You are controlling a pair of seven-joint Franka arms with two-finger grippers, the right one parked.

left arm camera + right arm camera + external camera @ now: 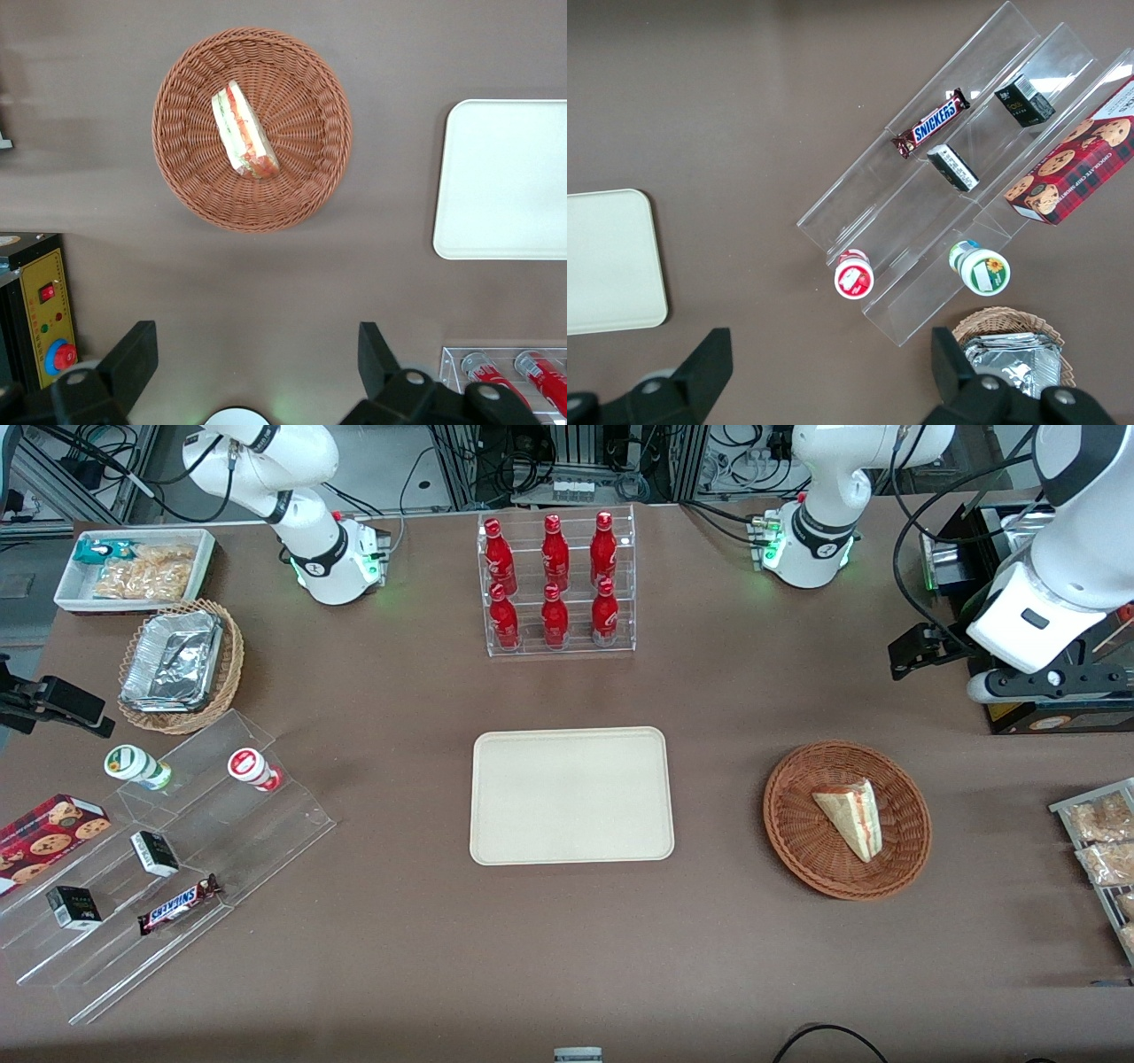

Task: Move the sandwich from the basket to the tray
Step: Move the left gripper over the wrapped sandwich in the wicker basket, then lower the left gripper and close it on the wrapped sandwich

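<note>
One sandwich (pixel 850 816) is lying in the round reddish-brown basket (pixel 797 841), resting on its side with its red and green filling edge showing in the left wrist view (pixel 244 131). The basket (pixel 301 177) is sitting on the brown table (pixel 399 921) toward the working arm's end, well apart from the cream tray (pixel 496 841), which is lying flat near the middle of the table with nothing on it. The gripper (pixel 257 359) is hanging high above the table, farther from the front camera than the basket and not touching anything; its two fingers (pixel 133 354) are spread wide apart with only bare table between them. In the front view the gripper (pixel 912 651) is showing as a dark shape beside the arm's white wrist. A clear rack of red bottles (pixel 555 584) is standing farther from the front camera than the tray.
</note>
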